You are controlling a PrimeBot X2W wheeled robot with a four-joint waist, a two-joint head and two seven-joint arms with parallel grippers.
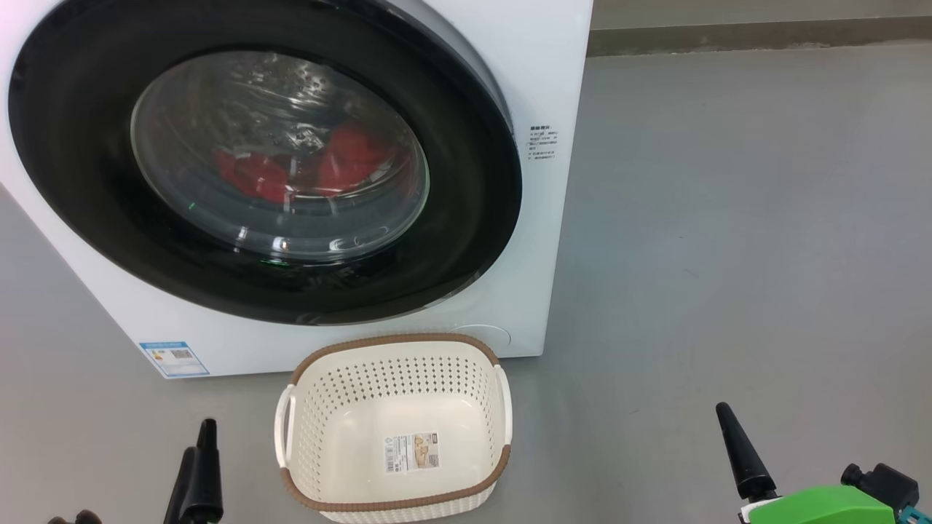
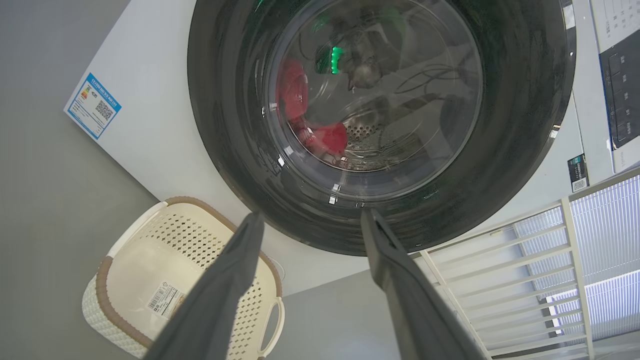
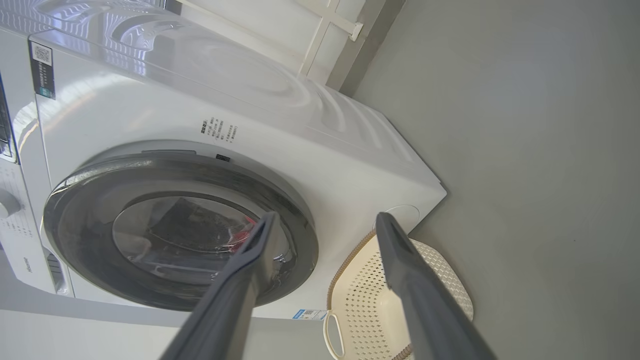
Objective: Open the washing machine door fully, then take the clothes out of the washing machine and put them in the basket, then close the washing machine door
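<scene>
While the washing machine door (image 1: pixel 291 218) sits closed against the front of the white washing machine (image 1: pixel 542 80), the red clothes (image 1: pixel 349 156) lie inside the drum, seen through the bulging glass. On the grey floor (image 1: pixel 728 218), the cream basket (image 1: pixel 397 340) stands near the machine's foot, below the right part of the door, and holds nothing but a sticker (image 1: pixel 412 451) on its bottom. A blue label (image 1: pixel 175 358) marks the machine's lower left corner. At near left, the left gripper (image 2: pixel 312 214) hangs with its dark fingers spread apart and nothing between them, pointing at the door's black rim. At near right, well apart from the basket, the right gripper (image 3: pixel 326 215) is likewise spread wide and bare, aimed between door and basket.
</scene>
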